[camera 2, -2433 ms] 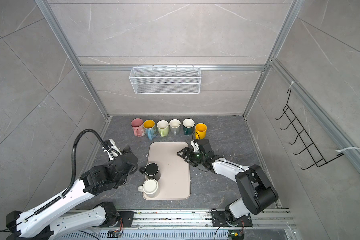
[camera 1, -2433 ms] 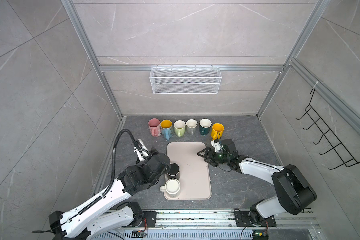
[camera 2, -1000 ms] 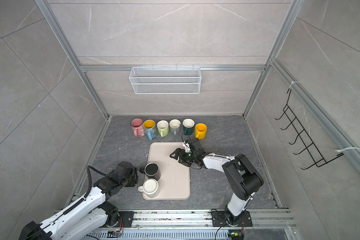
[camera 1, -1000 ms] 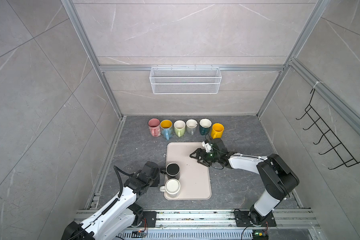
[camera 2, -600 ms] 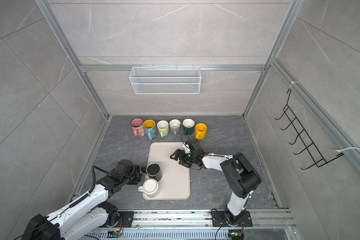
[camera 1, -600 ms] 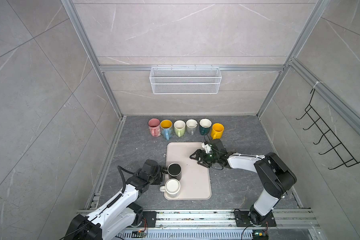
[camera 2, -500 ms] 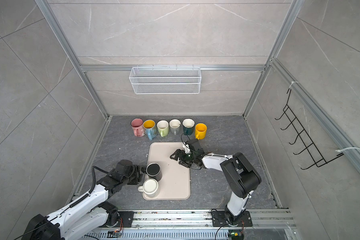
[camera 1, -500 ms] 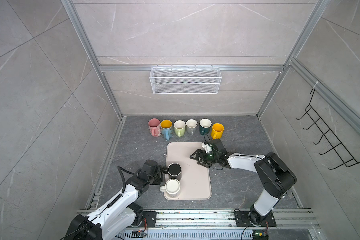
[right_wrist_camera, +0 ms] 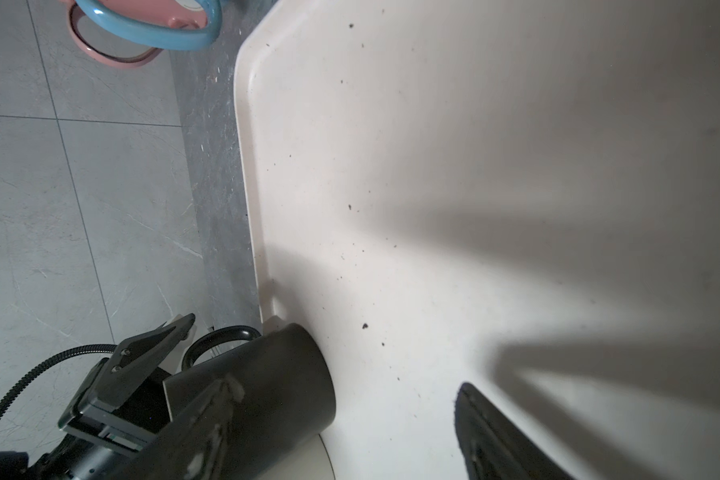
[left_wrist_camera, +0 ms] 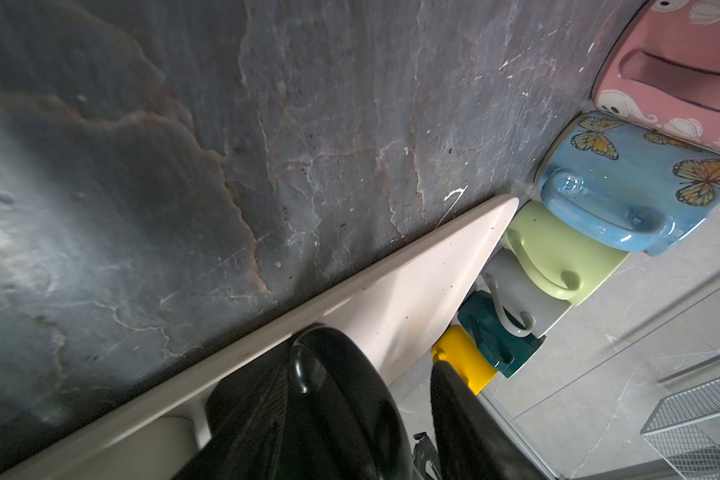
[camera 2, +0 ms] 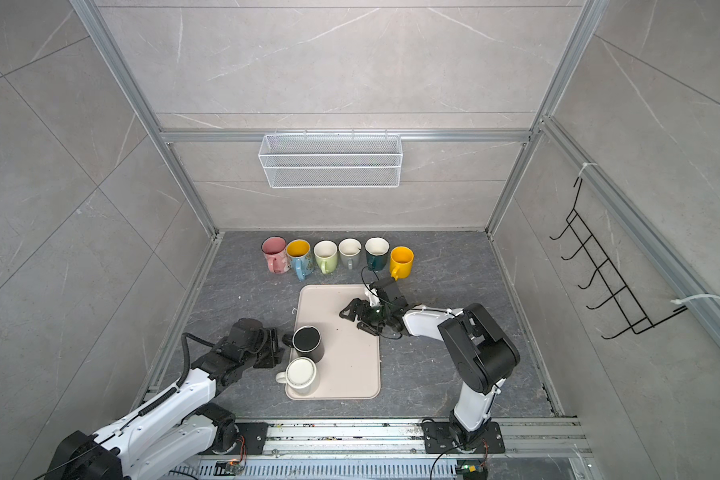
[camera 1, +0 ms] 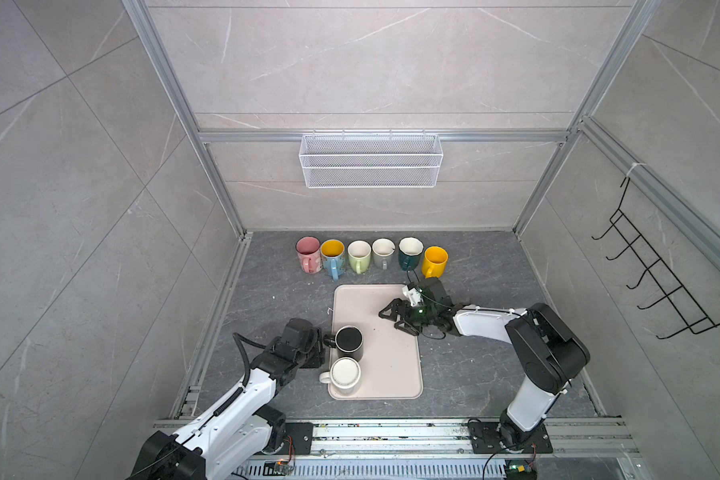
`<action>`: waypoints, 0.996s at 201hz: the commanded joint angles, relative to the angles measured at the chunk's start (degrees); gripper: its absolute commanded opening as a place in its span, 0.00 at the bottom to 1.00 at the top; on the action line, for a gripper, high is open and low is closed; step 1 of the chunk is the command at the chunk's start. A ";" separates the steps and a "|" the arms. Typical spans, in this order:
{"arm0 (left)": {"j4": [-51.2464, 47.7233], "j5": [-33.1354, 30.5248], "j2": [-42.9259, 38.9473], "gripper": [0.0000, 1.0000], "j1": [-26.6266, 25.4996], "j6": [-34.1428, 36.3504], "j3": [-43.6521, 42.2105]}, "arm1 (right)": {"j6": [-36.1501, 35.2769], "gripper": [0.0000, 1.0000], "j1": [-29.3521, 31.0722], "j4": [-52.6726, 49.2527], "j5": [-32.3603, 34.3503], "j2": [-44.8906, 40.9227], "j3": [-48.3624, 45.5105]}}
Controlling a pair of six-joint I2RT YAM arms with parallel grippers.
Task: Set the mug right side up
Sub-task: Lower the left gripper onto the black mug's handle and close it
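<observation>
Standing on tray (camera 1: 391, 365), glossy black mug (camera 1: 348, 341) — handle (left_wrist_camera: 304, 365) by parted left fingers (left_wrist_camera: 454, 419), right fingers (right_wrist_camera: 487, 436) spread.

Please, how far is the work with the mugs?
Not done yet: six mugs stand upright in the back row. In hand: the left tool sits open at the handle of the black mug, not lifted yet. Left: that mug and the white mug on the tray; whether either is inverted, I cannot tell.

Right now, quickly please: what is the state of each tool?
Left tool: open, around the black mug's handle.
Right tool: open, empty, above the tray.
</observation>
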 commanded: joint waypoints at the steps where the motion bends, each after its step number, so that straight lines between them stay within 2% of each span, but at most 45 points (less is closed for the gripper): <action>1: 1.68 0.86 0.66 0.60 0.32 0.39 2.97 | -1.03 0.86 0.37 -0.75 -0.89 1.15 1.68; 33: 2.80 4.22 2.56 0.61 0.36 1.18 4.35 | -0.69 0.86 0.37 -0.62 -0.88 1.84 1.83; 132: 8.29 6.87 8.19 0.61 0.34 1.15 5.48 | -0.15 0.86 0.37 -0.13 -1.62 3.53 2.45; 200: 9.48 7.91 10.42 0.54 0.36 1.54 5.80 | -0.20 0.86 0.37 -0.53 -1.64 3.86 2.68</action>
